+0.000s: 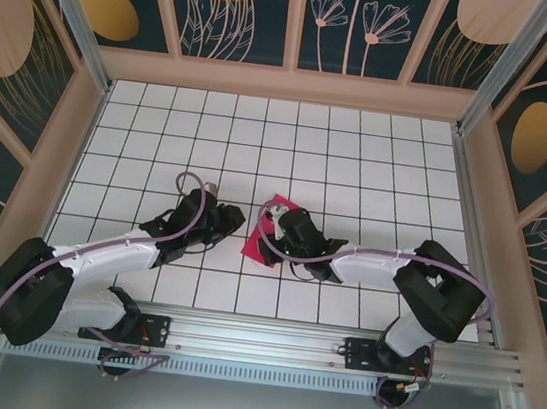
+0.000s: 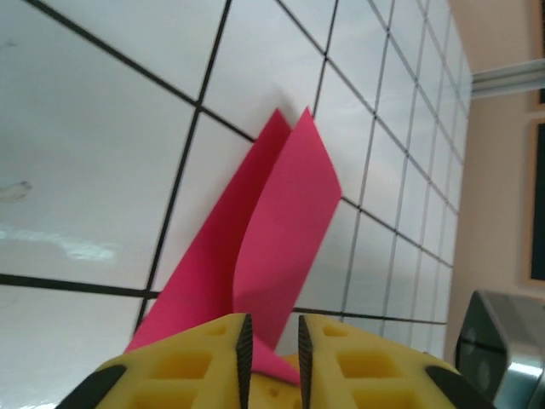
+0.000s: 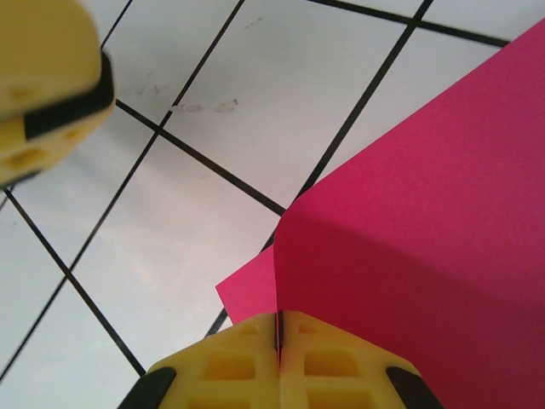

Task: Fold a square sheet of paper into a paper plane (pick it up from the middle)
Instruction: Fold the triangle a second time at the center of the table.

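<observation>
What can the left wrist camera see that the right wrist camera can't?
Left wrist camera: the sheet of paper folded so one flap stands up, with two pointy corners. The left tool has its fingers a little apart, with nothing between them. There is a metal rail by the wall.
Right wrist camera: the right tool pinched shut on the paper's edge, and smudges on a tile.
Both: the pink-red paper and the white tiled table with black lines.

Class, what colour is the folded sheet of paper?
Plain magenta-red; the sheet of paper shows best in the right wrist view.
</observation>
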`<action>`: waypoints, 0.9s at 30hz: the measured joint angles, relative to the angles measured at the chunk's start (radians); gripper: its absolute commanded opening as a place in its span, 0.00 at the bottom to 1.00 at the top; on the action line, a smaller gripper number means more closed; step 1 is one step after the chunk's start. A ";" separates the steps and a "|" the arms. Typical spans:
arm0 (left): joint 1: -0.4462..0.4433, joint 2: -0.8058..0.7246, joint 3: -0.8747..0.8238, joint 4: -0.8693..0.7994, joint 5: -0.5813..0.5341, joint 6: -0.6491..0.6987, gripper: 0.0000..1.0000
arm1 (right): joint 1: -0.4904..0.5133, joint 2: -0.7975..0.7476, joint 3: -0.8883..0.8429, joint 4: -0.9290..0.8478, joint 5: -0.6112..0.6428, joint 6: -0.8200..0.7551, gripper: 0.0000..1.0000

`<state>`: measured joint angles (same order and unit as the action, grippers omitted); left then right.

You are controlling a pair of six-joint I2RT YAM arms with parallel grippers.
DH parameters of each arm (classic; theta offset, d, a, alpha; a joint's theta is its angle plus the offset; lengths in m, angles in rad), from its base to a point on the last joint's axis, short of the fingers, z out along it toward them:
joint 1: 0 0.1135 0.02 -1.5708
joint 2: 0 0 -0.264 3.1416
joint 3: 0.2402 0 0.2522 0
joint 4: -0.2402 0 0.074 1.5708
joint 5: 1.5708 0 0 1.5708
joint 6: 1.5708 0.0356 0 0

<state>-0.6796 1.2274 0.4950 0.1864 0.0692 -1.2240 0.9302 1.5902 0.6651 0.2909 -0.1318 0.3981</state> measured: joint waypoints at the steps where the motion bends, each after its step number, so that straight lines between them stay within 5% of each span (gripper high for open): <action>1: 0.000 0.002 0.000 -0.015 0.003 0.010 0.17 | -0.008 0.009 0.000 0.013 -0.019 0.025 0.00; 12: -0.045 0.187 0.032 -0.029 0.080 0.053 0.09 | -0.085 0.021 -0.092 0.215 -0.148 0.232 0.00; 27: -0.073 0.334 0.054 0.027 0.098 0.060 0.07 | -0.126 0.032 -0.105 0.237 -0.205 0.247 0.02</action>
<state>-0.7525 1.5616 0.5491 0.2138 0.1673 -1.1637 0.8043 1.6226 0.5598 0.5274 -0.3370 0.6449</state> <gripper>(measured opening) 0.075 0.050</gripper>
